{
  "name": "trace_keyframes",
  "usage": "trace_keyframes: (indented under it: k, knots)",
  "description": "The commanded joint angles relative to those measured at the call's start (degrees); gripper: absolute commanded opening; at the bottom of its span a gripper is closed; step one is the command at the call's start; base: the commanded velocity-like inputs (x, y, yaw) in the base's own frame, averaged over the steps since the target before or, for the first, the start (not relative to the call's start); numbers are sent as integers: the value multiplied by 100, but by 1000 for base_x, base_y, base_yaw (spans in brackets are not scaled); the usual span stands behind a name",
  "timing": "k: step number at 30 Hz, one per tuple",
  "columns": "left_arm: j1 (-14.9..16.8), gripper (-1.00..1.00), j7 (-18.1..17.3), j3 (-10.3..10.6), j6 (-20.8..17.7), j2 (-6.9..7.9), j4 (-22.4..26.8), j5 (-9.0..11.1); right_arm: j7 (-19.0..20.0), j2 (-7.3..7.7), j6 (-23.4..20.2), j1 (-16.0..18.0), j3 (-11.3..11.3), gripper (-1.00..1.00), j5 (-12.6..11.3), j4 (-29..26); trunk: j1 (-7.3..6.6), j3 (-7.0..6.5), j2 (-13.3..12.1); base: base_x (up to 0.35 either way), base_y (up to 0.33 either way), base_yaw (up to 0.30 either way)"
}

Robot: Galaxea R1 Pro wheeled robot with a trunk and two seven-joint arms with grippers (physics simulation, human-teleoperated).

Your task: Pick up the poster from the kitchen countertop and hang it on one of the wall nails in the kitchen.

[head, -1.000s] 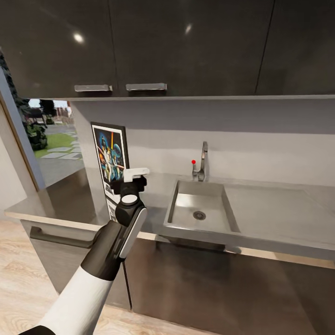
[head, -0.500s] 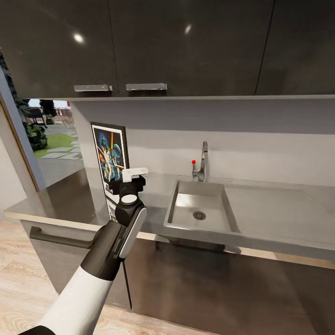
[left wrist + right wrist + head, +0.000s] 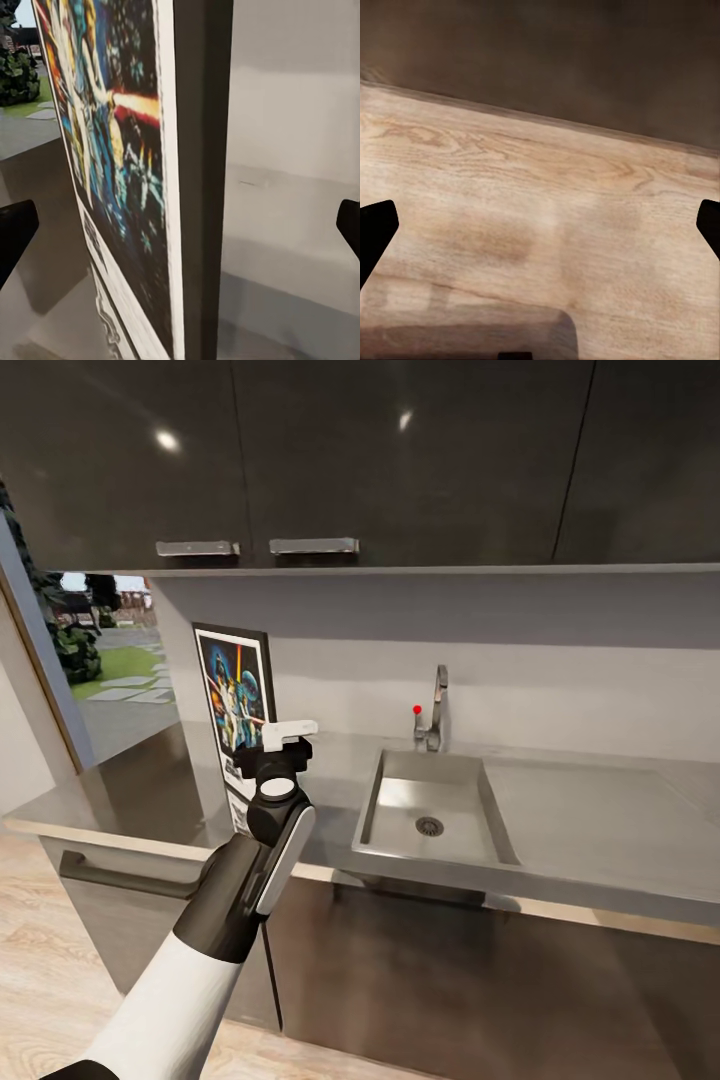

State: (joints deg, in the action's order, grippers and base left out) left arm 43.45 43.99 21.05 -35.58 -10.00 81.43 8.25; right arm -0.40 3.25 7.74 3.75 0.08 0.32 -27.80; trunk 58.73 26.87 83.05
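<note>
The poster (image 3: pixel 232 700) stands upright on the grey countertop (image 3: pixel 590 820), left of the sink, its colourful face turned toward me. My left gripper (image 3: pixel 270 750) is open right at the poster's near edge. In the left wrist view the poster (image 3: pixel 127 187) and its black frame edge sit between the widely spread dark fingertips (image 3: pixel 15 232), with no contact visible. My right gripper (image 3: pixel 540 232) is open, its fingertips (image 3: pixel 375 236) far apart over wooden floor.
A steel sink (image 3: pixel 430 810) with a tap (image 3: pixel 436 710) and a small red dot (image 3: pixel 416 709) lies right of the poster. Dark upper cabinets (image 3: pixel 400 460) hang low over the counter. An opening to a garden (image 3: pixel 110 660) is at the left. Wood floor (image 3: pixel 40 960) lies below.
The whole head view has shifted very slightly, so the camera moved. The left gripper and the poster keep the same relation.
</note>
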Motion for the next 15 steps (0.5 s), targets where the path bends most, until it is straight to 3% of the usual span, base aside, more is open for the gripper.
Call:
trace_keyframes:
  k: [1, 15]
  knots:
    - [6, 100, 55, 5, -10, 0, 4, 55, -4, 1, 17, 3, 1, 100, 3, 3, 0, 6, 3, 35, 0, 0]
    - [6, 100, 58, -29, -10, 0, 7, 54, -4, 1, 17, 3, 3, 100, 3, 3, 0, 6, 3, 27, 19, 0]
